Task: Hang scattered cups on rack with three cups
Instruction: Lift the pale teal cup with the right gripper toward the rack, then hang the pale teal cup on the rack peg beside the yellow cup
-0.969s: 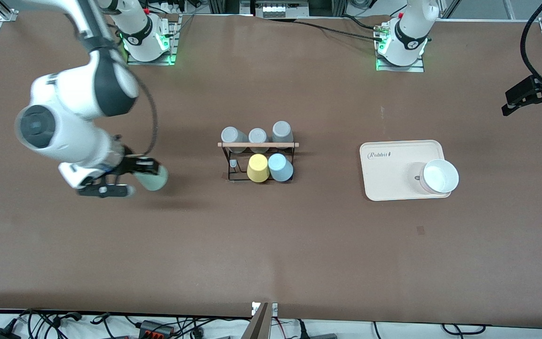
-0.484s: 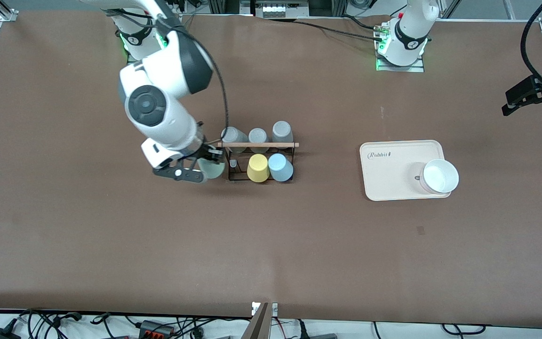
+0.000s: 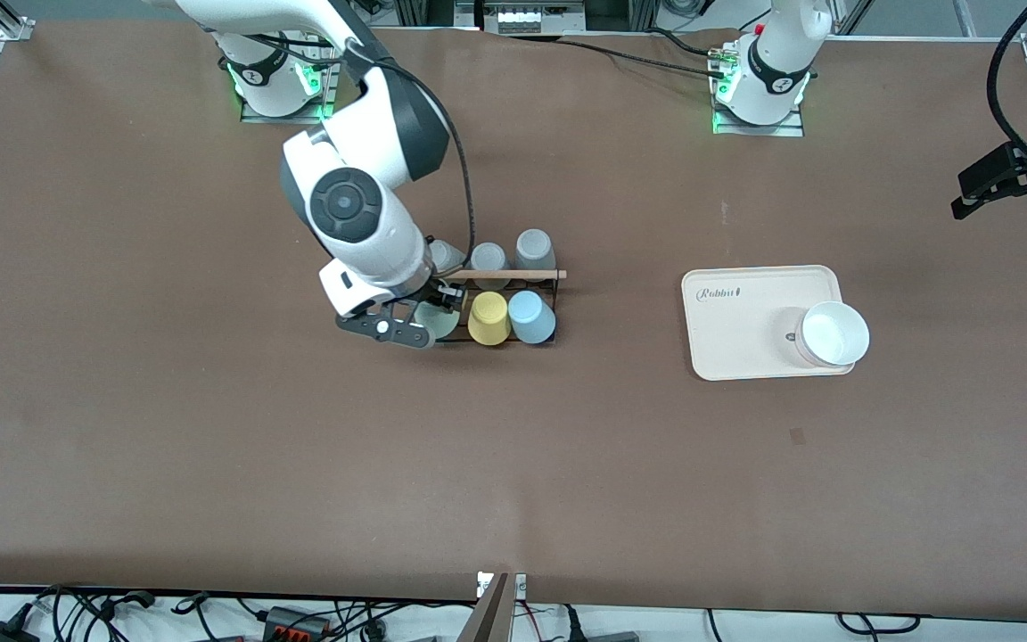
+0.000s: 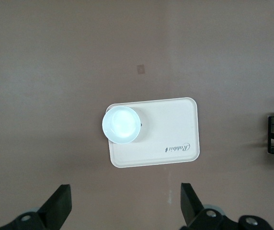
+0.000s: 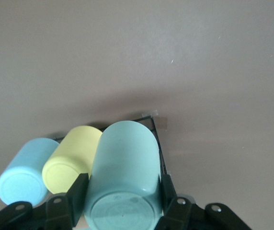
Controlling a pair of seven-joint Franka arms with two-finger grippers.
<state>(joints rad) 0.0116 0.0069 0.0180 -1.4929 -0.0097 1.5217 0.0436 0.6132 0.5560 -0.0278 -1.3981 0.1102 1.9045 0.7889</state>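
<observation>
My right gripper [image 3: 424, 319] is shut on the pale mint green cup [image 3: 431, 318] and holds it at the rack's [image 3: 558, 275] end toward the right arm, over the empty peg spot beside the yellow tumbler [image 3: 488, 318]. The light blue cup [image 3: 531, 317] hangs on the rack next to the yellow one. In the right wrist view the fingers [image 5: 74, 195] clamp both sides of the mint cup [image 5: 122, 167], with the yellow tumbler [image 5: 72, 155] and the blue cup [image 5: 24, 175] beside it. My left gripper [image 3: 1008, 183] waits open at the left arm's end of the table.
Grey tumblers [image 3: 534, 248] hang on the rack's row farther from the front camera; one is partly hidden by the right arm. A cream tray [image 3: 745, 312] with a white cup [image 3: 834, 334] lies toward the left arm's end, also in the left wrist view [image 4: 165, 143].
My right arm has carried the mint green cup from the right arm's end of the table across to the rack. The left arm has not moved.
</observation>
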